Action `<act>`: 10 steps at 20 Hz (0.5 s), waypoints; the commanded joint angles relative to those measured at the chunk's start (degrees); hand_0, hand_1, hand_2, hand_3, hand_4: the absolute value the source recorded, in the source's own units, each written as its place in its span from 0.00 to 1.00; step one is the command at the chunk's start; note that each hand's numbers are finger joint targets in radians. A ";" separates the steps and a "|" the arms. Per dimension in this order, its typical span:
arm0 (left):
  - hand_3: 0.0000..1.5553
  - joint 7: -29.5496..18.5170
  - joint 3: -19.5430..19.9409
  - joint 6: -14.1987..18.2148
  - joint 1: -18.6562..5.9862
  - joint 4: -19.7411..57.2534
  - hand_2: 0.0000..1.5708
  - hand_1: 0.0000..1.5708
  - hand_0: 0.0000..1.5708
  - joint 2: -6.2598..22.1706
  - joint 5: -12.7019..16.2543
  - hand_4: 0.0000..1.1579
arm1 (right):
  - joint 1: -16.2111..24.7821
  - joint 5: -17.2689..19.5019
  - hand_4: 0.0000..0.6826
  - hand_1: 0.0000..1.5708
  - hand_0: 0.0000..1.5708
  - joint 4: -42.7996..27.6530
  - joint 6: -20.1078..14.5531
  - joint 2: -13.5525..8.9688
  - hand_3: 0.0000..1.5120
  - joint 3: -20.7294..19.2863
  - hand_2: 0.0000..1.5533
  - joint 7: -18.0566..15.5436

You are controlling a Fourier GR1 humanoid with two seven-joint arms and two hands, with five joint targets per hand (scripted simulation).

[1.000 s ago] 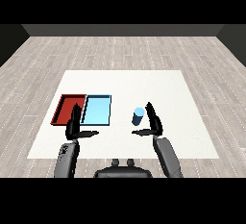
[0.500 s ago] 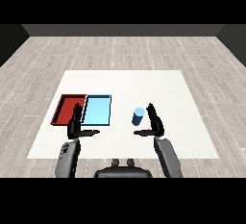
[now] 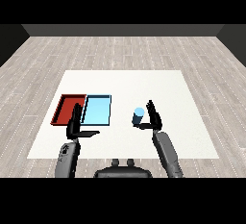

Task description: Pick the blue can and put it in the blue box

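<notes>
Left hand [image 3: 75,126] nearest, raised over table's [image 3: 182,88] near-left part, fingers straight and upright, thumb stretched sideways toward centre; spread wide, holding nothing. Right hand [image 3: 153,117] slightly farther, fingers extended upward, uncurled, palm facing blue can [image 3: 138,116]; not grasping it. Blue can upright on table just left of right hand, whether touching thumb cannot tell. Beyond left hand: light blue tray [image 3: 97,110], well left of can. Red tray [image 3: 66,108] adjoining its left side.
</notes>
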 commanded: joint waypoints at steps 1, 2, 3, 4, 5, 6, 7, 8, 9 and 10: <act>0.00 -5.90 0.82 -1.91 3.12 2.50 0.00 0.00 0.00 0.45 0.49 0.00 | -2.65 -0.96 0.00 0.00 0.00 5.82 -2.17 0.18 0.00 0.35 0.00 -2.69; 0.00 -0.68 1.66 -1.15 -0.87 1.80 0.00 0.00 0.00 1.22 0.97 0.00 | -3.10 -3.17 0.00 0.00 0.00 8.43 -6.03 0.18 0.00 4.10 0.00 -4.93; 0.00 -7.08 -0.07 0.56 1.33 5.79 0.00 0.00 0.00 -0.56 -2.54 0.00 | -0.55 -0.81 0.00 0.00 0.00 3.80 -1.48 -0.11 0.00 -0.21 0.00 0.16; 0.00 1.35 1.52 1.56 -2.38 -0.44 0.00 0.00 0.00 0.99 -0.76 0.00 | 1.66 -2.47 0.00 0.00 0.00 2.00 -4.85 0.18 0.00 4.27 0.00 -0.71; 0.00 -2.75 -1.25 0.70 3.42 -1.13 0.00 0.00 0.00 -0.69 -1.97 0.00 | -3.93 -4.09 0.00 0.00 0.00 9.06 1.03 -0.18 0.00 -2.82 0.00 -2.83; 0.00 0.30 -0.48 0.89 1.66 -3.31 0.00 0.00 0.00 0.55 -1.91 0.00 | -5.71 -2.95 0.00 0.00 0.00 10.84 -0.61 0.18 0.00 -2.03 0.00 -2.61; 0.00 -4.80 1.55 -0.04 0.74 3.44 0.00 0.00 0.00 0.16 -0.14 0.00 | -7.23 -3.24 0.00 0.00 0.00 14.47 0.35 0.19 0.00 -3.43 0.00 -5.13; 0.00 0.88 1.25 -0.96 1.88 -4.32 0.00 0.00 0.00 1.38 1.11 0.00 | -8.26 -4.78 0.00 0.00 0.00 16.56 -0.18 0.19 0.00 -1.88 0.00 -6.31; 0.00 -0.88 2.08 -0.31 -0.35 0.59 0.00 0.00 0.00 1.43 0.17 0.00 | -6.40 -4.10 0.00 0.00 0.00 17.16 1.48 0.19 0.00 -3.10 0.00 -7.97; 0.00 3.96 1.56 -0.17 -1.42 -2.89 0.00 0.00 0.00 0.83 1.80 0.00 | -6.70 -4.71 0.00 0.00 0.00 13.02 1.48 -0.41 0.00 -4.00 0.00 -2.95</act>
